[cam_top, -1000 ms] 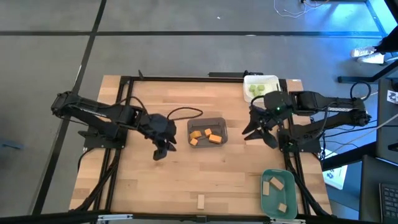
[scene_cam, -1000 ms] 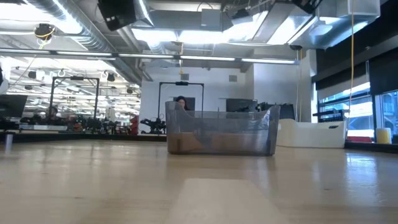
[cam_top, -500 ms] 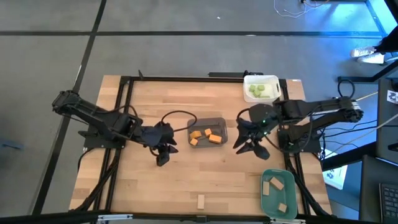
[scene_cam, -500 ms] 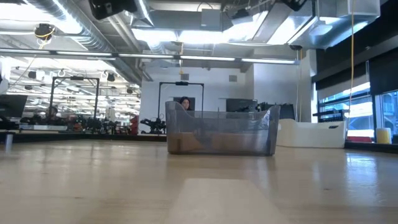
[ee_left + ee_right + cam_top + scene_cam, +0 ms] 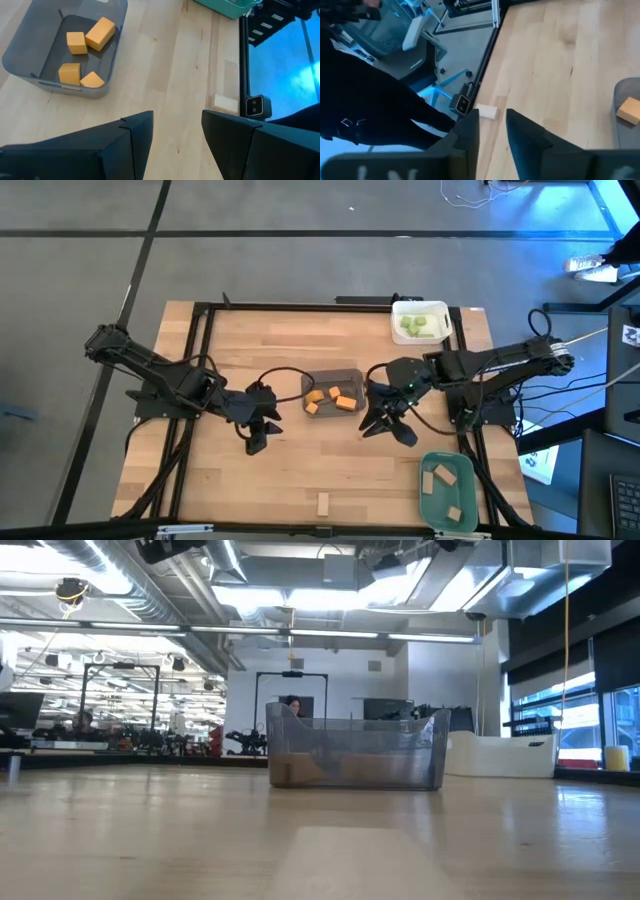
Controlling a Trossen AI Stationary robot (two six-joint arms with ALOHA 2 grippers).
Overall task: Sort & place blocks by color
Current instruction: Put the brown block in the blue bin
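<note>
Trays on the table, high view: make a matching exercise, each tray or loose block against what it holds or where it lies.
Column 1:
1. grey plastic tray
2. white plastic tray
3. teal green plastic tray
4. lone tan wooden block

Column 2:
A. holds light green blocks
B. lies loose on the table near its front edge
C. holds orange blocks
D. holds tan blocks

Pairs: 1-C, 2-A, 3-D, 4-B

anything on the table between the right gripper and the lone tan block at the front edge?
Nothing: the high view shows bare wood from the right gripper to the tan block; the green tray sits off to the side.
</note>
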